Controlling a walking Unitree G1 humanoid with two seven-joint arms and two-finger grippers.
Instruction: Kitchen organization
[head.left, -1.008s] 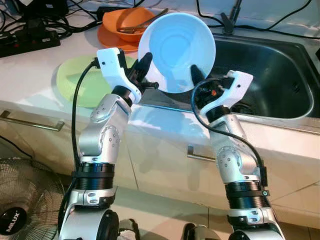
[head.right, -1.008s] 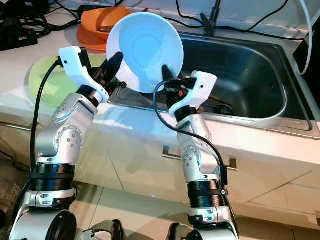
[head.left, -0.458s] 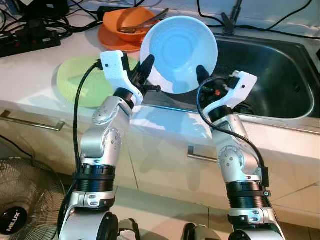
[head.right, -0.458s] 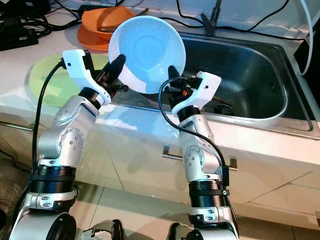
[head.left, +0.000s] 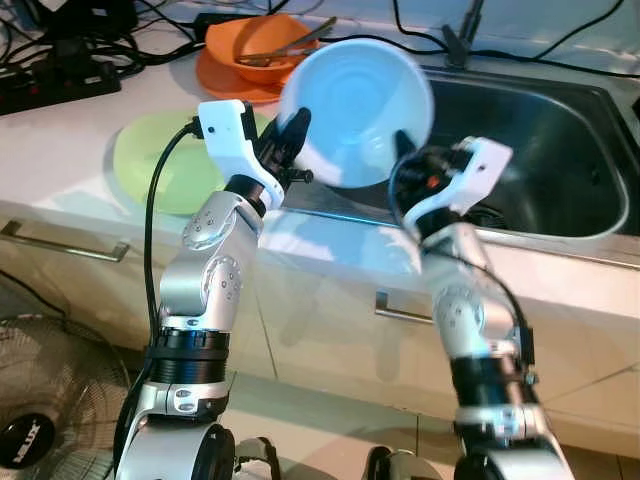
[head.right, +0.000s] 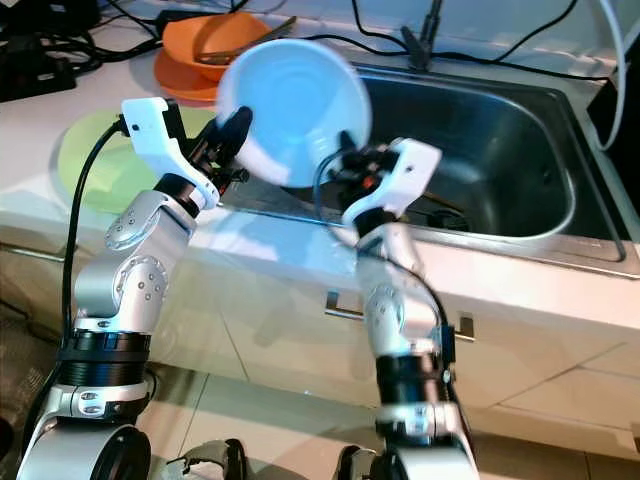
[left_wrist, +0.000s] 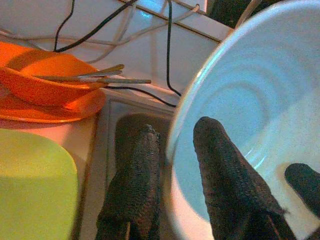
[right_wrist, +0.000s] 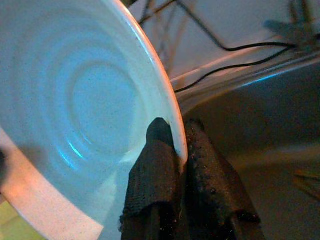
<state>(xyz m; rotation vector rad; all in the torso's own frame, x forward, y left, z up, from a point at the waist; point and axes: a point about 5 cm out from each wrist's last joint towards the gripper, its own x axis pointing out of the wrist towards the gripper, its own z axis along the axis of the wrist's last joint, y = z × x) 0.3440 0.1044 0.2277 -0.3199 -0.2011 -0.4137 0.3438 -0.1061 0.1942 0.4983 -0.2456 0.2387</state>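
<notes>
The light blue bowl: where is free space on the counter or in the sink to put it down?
Both tools, left and right, pinch the bowl rim. Bare counter lies between the green plate and the black power strip. The sink basin's right part looks open. Behind, the orange dishes and cables crowd the counter.

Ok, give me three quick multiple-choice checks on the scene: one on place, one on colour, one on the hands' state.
1. Where is the pale blue bowl?
A. flat on the counter
B. held up at the sink's near-left edge
C. on the floor

2. What colour is the plate on the counter by the left arm?
A. lime green
B. black
C. purple

3. How is the bowl held?
A. left hand alone
B. by nothing
C. both hands pinch its rim

B: it is tilted, raised off the counter.
A: lime green, in front of the orange dishes.
C: the right hand also clamps the rim.
</notes>
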